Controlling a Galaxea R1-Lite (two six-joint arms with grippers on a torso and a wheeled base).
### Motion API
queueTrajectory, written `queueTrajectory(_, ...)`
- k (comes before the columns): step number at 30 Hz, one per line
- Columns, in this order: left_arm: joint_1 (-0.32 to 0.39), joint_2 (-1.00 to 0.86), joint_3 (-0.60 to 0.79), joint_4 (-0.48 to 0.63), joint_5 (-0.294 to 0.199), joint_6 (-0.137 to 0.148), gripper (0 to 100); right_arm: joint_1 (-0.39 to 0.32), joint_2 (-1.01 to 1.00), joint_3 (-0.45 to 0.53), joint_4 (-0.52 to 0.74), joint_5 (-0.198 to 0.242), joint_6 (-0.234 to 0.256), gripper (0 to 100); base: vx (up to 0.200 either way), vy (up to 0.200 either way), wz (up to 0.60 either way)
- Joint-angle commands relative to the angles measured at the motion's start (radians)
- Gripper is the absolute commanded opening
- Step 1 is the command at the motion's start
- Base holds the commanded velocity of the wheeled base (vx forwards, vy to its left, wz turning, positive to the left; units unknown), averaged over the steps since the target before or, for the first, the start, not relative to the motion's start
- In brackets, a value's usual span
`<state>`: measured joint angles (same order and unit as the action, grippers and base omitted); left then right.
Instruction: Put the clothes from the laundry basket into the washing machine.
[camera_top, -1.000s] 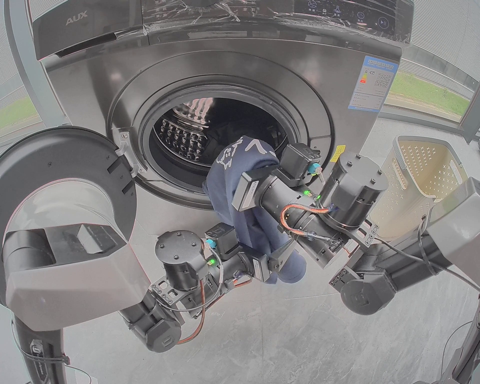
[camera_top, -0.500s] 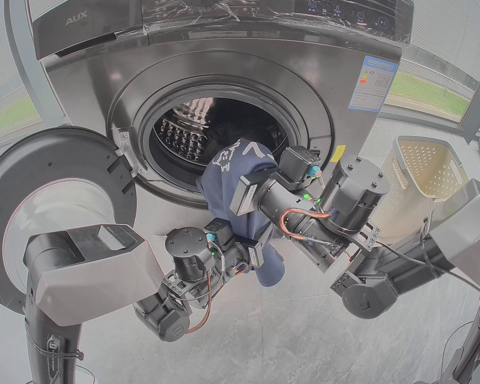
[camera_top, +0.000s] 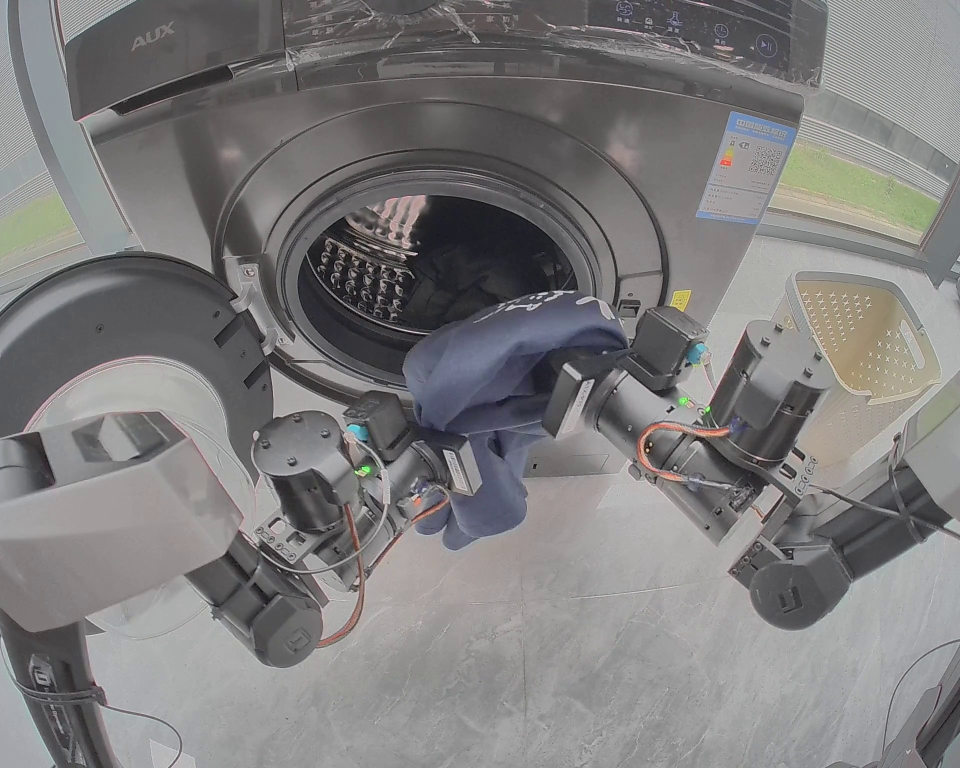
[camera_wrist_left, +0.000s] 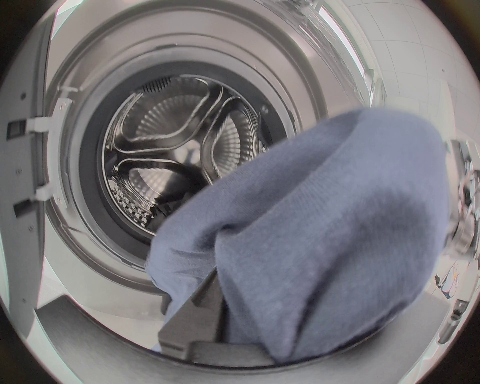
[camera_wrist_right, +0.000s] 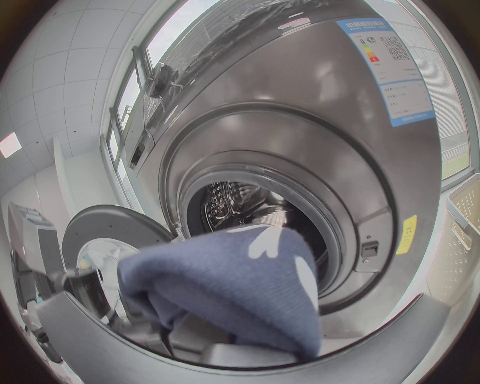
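A navy garment (camera_top: 500, 360) with white print hangs in front of the washing machine's round opening (camera_top: 430, 260), across its lower rim. My right gripper (camera_top: 535, 375) is shut on the garment's upper part, with cloth draped over its fingers. Lower and to the left, my left gripper (camera_top: 480, 485) is shut on the hanging end. In the left wrist view the garment (camera_wrist_left: 325, 240) covers the gripper, with one dark finger (camera_wrist_left: 197, 312) showing beside it and the steel drum (camera_wrist_left: 175, 155) beyond. The right wrist view shows the garment (camera_wrist_right: 225, 280) in front of the opening (camera_wrist_right: 250, 210).
The machine's door (camera_top: 110, 330) stands swung open at the left, close behind my left arm. A beige perforated laundry basket (camera_top: 860, 340) stands on the floor at the right of the machine. Grey tiled floor (camera_top: 560, 650) lies open below both arms.
The left gripper has moved left and closed on the garment's hanging end. The right gripper has moved right, so the garment is now spread wider before the opening.
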<state>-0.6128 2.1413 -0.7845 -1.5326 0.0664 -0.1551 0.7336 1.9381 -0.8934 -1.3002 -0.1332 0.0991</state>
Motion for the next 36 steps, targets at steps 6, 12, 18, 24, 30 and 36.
queueTrajectory(6,-0.001,-0.277,0.11,0.068,0.003,-0.047,0,-0.016,-0.011,0.122,-0.019,0.003,0.001,0,0.0,0.0,0.0)
queueTrajectory(12,-0.001,-0.3,0.151,0.058,0.001,-0.047,0,-0.005,-0.002,0.123,-0.025,0.0,0.001,100,0.0,0.0,0.0)
queueTrajectory(18,-0.008,-0.35,0.237,0.068,-0.01,-0.044,0,-0.008,-0.045,0.304,-0.03,0.073,-0.021,100,0.0,0.0,0.0)
queueTrajectory(24,-0.001,-0.391,0.37,0.051,-0.076,-0.043,0,-0.005,-0.133,0.513,-0.119,0.247,-0.044,100,0.0,0.0,0.0)
queueTrajectory(30,0.005,-0.431,0.458,0.028,-0.099,-0.041,0,-0.025,-0.136,0.637,-0.231,0.282,-0.013,100,0.0,0.0,0.0)
queueTrajectory(36,0.011,-0.422,0.462,0.026,-0.103,-0.014,0,-0.031,-0.134,0.611,-0.245,0.271,-0.013,100,0.0,0.0,0.0)
